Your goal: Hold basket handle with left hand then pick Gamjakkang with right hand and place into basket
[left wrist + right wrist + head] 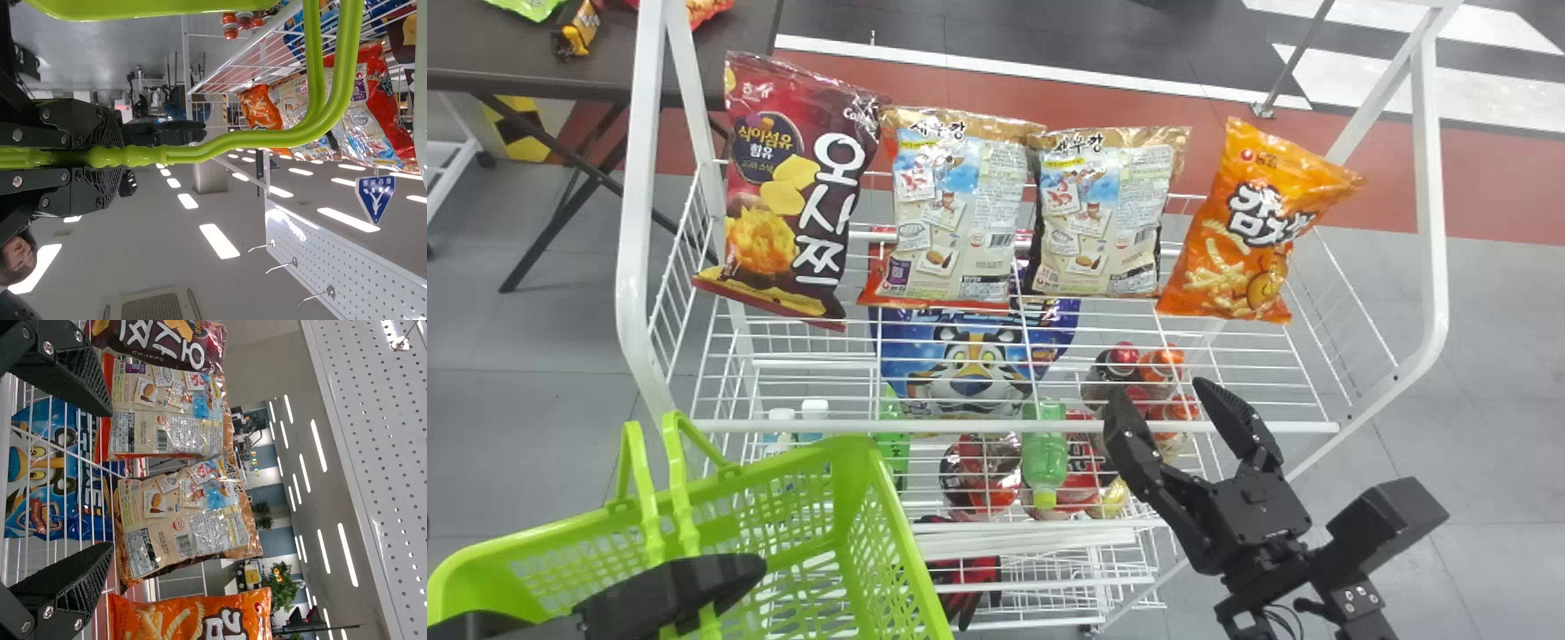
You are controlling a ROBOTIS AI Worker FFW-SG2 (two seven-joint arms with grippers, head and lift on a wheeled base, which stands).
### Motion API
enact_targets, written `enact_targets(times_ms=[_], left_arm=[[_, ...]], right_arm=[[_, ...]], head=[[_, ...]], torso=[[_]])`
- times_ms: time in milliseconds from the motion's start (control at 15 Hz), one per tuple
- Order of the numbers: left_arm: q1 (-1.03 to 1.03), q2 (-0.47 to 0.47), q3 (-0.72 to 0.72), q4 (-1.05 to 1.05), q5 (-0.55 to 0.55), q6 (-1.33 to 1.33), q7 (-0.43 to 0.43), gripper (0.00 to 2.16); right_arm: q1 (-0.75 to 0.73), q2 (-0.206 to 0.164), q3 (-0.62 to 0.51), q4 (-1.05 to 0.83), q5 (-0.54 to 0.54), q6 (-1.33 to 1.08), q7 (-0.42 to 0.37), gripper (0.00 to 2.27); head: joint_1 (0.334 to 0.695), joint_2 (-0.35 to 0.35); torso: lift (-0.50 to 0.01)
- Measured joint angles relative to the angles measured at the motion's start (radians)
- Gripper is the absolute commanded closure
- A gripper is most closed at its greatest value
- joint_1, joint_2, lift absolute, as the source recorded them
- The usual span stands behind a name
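The left hand (120,157) is clamped on the handle (227,142): holding done. Picking and placing remain: the right hand (1163,394) is spread, empty; Gamjakkang (1249,233) is on the rack (783,427), outside the basket (818,450).

Maroon snack bag (778,200) and two beige bags (960,209) on the white wire rack (783,427), blue tiger bag (969,369) and bottles (1044,455) below.

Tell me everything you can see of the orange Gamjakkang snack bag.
The glossy orange film snack bag looks full and crinkled, printed with bold lettering, pale fries and a cartoon face. It stands at the row's right end on the white wire shelf, its top slanting right. The open black two-fingered right tool is apart from it. Whether the beige bag beside touches it, I can't tell.
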Motion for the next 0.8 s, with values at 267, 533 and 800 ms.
enact_targets(times_ms=[267,533,800], left_arm=[[0.0,0.0,-0.005,0.0,-0.004,0.0,0.012,2.15],[0.002,-0.001,-0.006,0.0,-0.004,0.0,0.012,2.15],[0.002,-0.002,-0.008,0.0,-0.006,0.0,0.013,2.15]], right_arm=[[0.0,0.0,-0.001,-0.001,0.0,0.0,-0.001,0.12],[0.0,0.0,0.0,-0.001,0.002,0.0,0.0,0.12],[-0.018,0.0,-0.013,-0.001,0.001,0.015,-0.002,0.12]], head=[[0.695,-0.218],[0.695,-0.218],[0.695,-0.227]], torso=[[-0.017],[-0.017],[-0.017]])
